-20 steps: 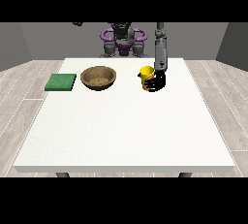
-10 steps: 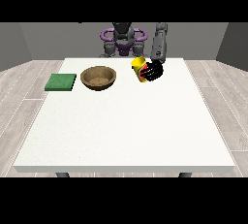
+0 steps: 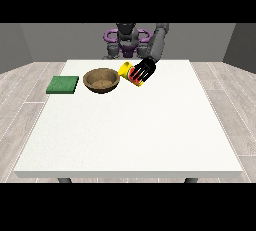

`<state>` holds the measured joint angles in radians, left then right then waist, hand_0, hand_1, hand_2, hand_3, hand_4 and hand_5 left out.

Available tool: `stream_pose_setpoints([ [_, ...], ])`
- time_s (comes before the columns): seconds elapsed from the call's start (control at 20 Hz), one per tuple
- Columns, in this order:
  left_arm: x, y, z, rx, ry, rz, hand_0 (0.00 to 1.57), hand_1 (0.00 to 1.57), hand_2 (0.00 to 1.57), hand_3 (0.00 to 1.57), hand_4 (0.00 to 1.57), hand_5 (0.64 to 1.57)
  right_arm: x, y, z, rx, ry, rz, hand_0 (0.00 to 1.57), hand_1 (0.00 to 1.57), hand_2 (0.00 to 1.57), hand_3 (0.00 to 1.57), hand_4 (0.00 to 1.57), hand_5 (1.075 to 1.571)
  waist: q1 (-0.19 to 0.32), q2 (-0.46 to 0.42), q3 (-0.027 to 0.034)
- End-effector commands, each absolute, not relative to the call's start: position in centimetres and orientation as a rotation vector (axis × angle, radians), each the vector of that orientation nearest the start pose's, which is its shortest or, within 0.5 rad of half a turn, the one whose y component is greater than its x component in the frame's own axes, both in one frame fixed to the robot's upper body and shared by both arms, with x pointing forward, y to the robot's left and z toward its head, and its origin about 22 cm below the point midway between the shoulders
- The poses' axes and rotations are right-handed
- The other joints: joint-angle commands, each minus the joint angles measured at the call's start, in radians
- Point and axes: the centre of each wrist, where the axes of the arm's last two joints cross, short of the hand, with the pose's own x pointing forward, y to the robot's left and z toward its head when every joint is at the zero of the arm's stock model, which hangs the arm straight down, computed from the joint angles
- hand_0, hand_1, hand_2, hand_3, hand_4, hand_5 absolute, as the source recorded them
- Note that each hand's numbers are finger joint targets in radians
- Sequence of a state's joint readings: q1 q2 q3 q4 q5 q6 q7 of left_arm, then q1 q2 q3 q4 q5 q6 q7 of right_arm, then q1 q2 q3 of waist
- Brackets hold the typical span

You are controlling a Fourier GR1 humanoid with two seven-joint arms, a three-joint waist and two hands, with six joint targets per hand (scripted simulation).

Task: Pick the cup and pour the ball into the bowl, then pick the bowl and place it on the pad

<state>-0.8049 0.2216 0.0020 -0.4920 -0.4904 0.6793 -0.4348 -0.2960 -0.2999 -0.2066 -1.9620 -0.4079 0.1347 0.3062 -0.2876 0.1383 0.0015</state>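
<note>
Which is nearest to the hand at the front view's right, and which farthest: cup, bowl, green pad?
1. Yellow cup: held in the hand itself, tipped toward the bowl.
2. Wooden bowl: just to the view's left of the cup, on the table.
3. Green pad: farthest, beyond the bowl near the table's left edge.

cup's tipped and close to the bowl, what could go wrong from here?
1. The yellow cup, held in the hand at the view's right, is tilted with its mouth beside the bowl's rim, not plainly over the wooden bowl. The ball, not visible now, might land on the white table and roll.
2. If the cup dips lower, it could nudge the bowl toward the green pad.
</note>
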Motion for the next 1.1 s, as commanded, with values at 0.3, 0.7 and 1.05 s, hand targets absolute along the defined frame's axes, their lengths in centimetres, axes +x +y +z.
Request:
stream_pose_setpoints([
  [0.3, 43.3, 19.1, 3.9, 1.294, -1.793, -0.759, 1.37, 1.37, 1.57, 1.57, 0.84, 1.565, 27.7, -28.3, 19.4, 0.182, -1.987, 0.115, 0.0, 0.0, 0.0, 0.0, 0.34, 1.563, 0.026, 0.015, -0.0001],
  [0.7, 42.9, 16.6, 1.9, 1.531, -1.645, -1.208, 1.34, 1.34, 1.5, 1.53, 0.93, 1.509, 28.3, -27.8, 14.6, 0.189, -1.889, 0.138, 0.0, 0.0, 0.0, 0.0, 0.37, 1.565, 0.023, -0.062, 0.0018],
  [1.05, 42.4, 12.9, 1.2, 1.707, -1.504, -1.684, 1.49, 1.49, 1.57, 1.57, 0.94, 1.518, 28.9, -29.0, 11.8, 0.114, -1.781, 0.069, 0.0, 0.0, 0.0, 0.0, 0.38, 1.565, 0.098, -0.171, 0.0018],
])
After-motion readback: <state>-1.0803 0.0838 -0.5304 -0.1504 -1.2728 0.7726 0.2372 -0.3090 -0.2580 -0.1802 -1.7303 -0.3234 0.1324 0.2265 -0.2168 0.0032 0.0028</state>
